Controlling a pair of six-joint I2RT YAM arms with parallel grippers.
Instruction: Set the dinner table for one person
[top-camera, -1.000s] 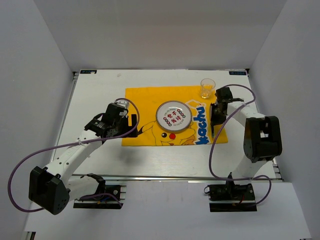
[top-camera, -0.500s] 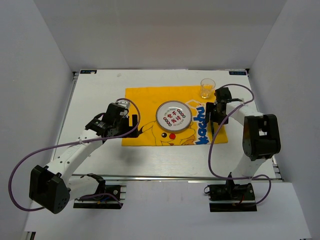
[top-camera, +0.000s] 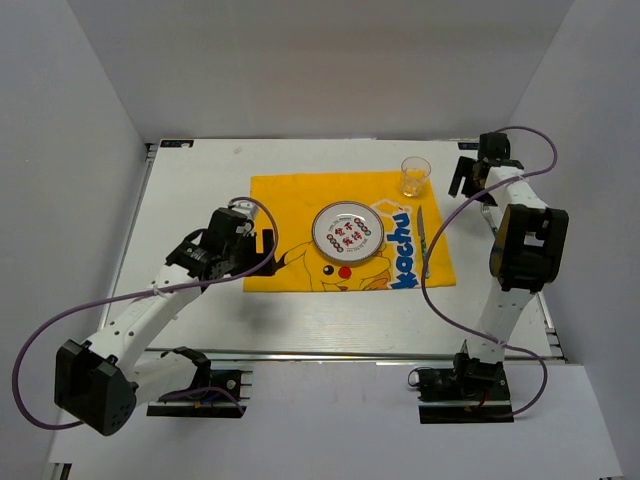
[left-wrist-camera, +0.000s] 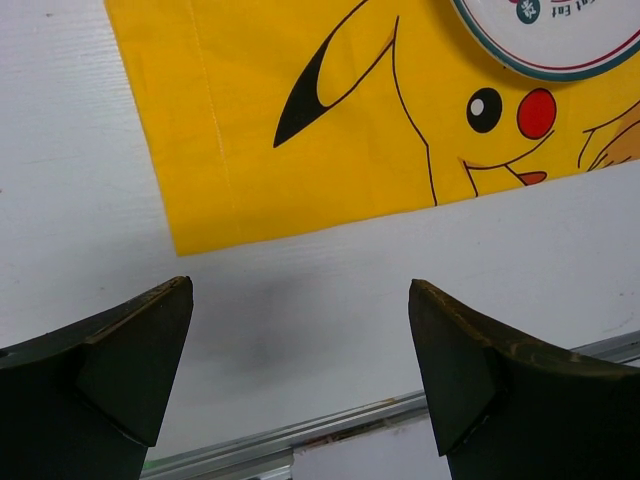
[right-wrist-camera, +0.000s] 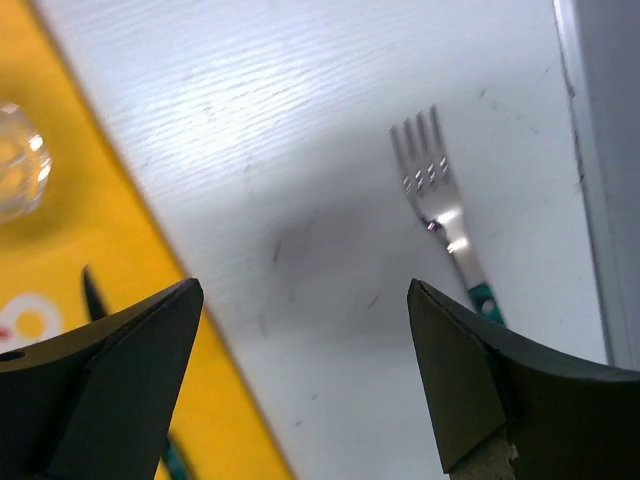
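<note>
Top external view first: find the surface (top-camera: 200, 180) running from rail to rail under everything, with a yellow cloth (top-camera: 290, 200) laid at its middle. Note the plate (top-camera: 347, 232) on the cloth, the glass (top-camera: 415, 176) at the plate's 1 o'clock, and the knife (top-camera: 424, 240) at its 3 o'clock along the cloth's edge.

Take the step in hand, as a judgement, to be fetching the fork (right-wrist-camera: 437, 195). Look for it flat on bare surface past the knife, close to the rail (right-wrist-camera: 585, 150). Read the right fingers (right-wrist-camera: 110, 360) as spread wide and empty, hanging above it. Read the left fingers (left-wrist-camera: 120, 360) the same way: wide apart, holding nothing, over bare surface off the cloth's near corner at the plate's 8 o'clock.

In the right wrist view, see the tines pointing to 11 o'clock and the handle running off to 5 o'clock behind one finger.

- Shift toward 3 o'clock in that view until the handle, not the tines, sits midway in the gap.
- Turn the wrist so the closing line crosses the handle squarely.
- Come straight down until the tips meet the surface, since thin flat metal offers little edge to catch.
- Close slowly and expect some sliding.
- Mind the rail at 3 o'clock, as well as the glass and knife at 9 o'clock.
- Lift level before carrying across.
</note>
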